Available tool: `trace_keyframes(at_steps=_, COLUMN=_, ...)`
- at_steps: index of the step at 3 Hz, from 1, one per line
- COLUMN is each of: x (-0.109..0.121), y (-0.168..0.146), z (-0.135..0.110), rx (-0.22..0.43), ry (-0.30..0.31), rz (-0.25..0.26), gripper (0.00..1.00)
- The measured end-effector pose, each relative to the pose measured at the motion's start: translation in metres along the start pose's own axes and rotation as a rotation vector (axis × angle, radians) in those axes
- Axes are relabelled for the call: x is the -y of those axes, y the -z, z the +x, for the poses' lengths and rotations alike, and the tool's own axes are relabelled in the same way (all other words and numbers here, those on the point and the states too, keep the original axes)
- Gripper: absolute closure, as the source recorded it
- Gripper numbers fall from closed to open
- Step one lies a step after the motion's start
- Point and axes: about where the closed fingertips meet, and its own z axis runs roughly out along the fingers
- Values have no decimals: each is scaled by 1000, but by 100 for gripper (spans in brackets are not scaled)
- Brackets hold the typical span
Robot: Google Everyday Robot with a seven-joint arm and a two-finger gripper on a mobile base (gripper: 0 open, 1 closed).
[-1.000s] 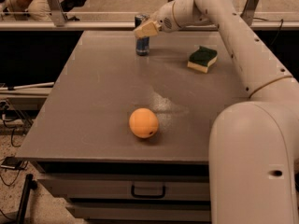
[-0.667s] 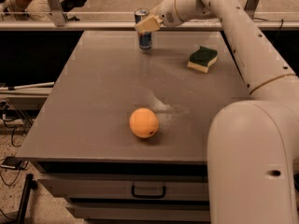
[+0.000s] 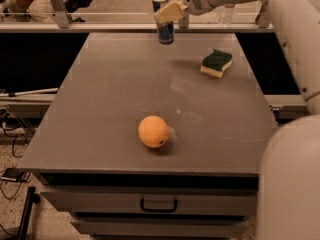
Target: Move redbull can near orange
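Observation:
The redbull can (image 3: 165, 33) is blue and silver and hangs upright just above the far edge of the grey table (image 3: 100, 109). My gripper (image 3: 166, 13) reaches in from the upper right and is shut on the can's upper part. The orange (image 3: 153, 131) sits on the table near the front, well apart from the can and nearer to me.
A green-and-yellow sponge (image 3: 216, 63) lies at the far right of the table. A clear bottle (image 3: 226, 13) stands behind the far edge. My white arm and body (image 3: 290, 174) fill the right side. A drawer with a handle (image 3: 158, 204) is under the table front.
The gripper has lifted the can off the table's far end, and it now hangs higher and slightly to the right. The orange and the sponge have not moved.

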Motion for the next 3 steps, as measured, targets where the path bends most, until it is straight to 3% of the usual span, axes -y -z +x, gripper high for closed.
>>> trace_keyframes(at_steps=1, x=-61, y=39, z=8, rx=-89, ry=-47, rz=-28, gripper=100)
trace_keyframes(at_steps=2, x=-58, y=41, z=5, rx=-82, ry=-44, rz=-23, gripper=100)
trace_keyframes(at_steps=3, x=-72, y=46, z=8, rx=-61, ry=-58, rz=-87, gripper=100)
